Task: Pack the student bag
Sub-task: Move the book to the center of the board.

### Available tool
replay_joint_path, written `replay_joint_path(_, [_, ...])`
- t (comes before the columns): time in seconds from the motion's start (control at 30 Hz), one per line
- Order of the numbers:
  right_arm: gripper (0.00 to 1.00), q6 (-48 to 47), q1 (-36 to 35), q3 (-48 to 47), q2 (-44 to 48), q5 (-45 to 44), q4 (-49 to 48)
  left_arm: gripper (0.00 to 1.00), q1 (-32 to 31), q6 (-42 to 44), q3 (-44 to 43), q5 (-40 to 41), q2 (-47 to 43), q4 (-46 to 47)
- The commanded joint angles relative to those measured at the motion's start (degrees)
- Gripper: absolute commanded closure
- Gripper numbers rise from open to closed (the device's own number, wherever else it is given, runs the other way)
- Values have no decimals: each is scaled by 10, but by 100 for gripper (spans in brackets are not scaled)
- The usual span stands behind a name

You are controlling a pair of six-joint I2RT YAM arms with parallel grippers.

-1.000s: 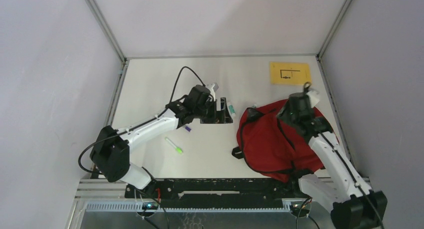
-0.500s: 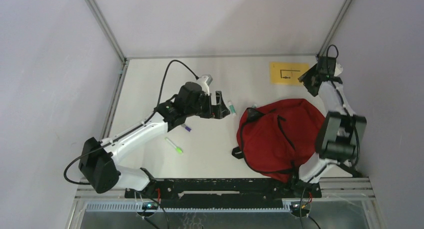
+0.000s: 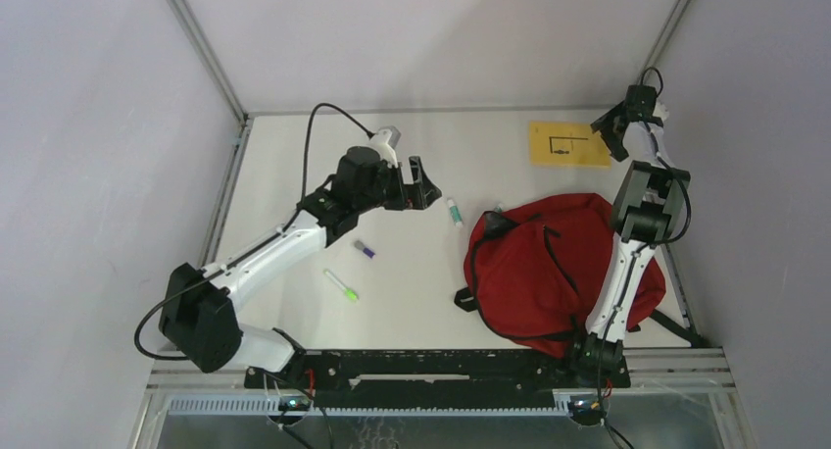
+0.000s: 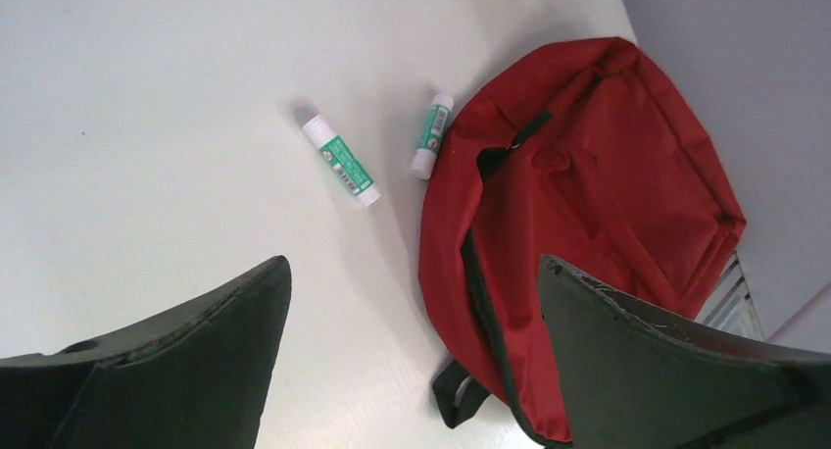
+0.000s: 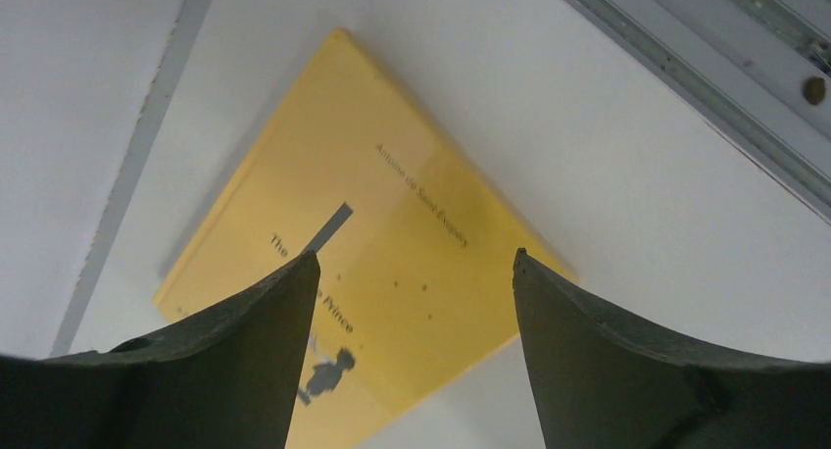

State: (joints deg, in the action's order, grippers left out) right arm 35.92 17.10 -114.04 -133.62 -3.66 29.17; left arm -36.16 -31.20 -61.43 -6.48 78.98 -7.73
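The student bag [image 3: 534, 273], a red backpack with black straps, lies on the right of the table, also in the left wrist view [image 4: 598, 165]. My left gripper [image 3: 419, 182] hovers open and empty left of it [image 4: 414, 265]. A green-and-white glue stick [image 3: 454, 211] lies just ahead of that gripper [image 4: 339, 161]. A second glue stick [image 4: 431, 135] rests against the bag's edge. My right gripper [image 3: 608, 135] is open and empty at the back right, above a yellow book [image 3: 568, 143], which fills the right wrist view [image 5: 392, 204] between the fingers [image 5: 416, 263].
A small purple item [image 3: 365, 250] and a green-tipped marker [image 3: 342, 285] lie on the table left of centre. The metal frame rail [image 5: 706, 86] and the right wall stand close to the right gripper. The right arm's links rise over the bag's right side.
The right arm swung from over the bag to the back right corner above the book, its jaws widening. The left gripper drew back and left from the glue stick.
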Motion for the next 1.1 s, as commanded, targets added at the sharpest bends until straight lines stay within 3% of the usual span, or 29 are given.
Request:
replay_joint_path(0.0, [15,-2,0,-71,-33,-20,13,1,3,33,-14,-22,25,24])
replay_joint_path(0.37, [12,-26,3,-93,-72,-34,16,1,30,36,-9,-28,33,17])
replay_joint_path(0.5, [1,-25,10,-134,-105,16,42,1,30,32,-12,-31,38,16])
replay_joint_path(0.9, [0,-119,-10,-192,-143,165,38,1,40,-27,-22,-24,59,32])
replay_joint_path(1.07, [0,-154,-34,-220,-160,185,50,2,53,-38,-28,-34,76,19])
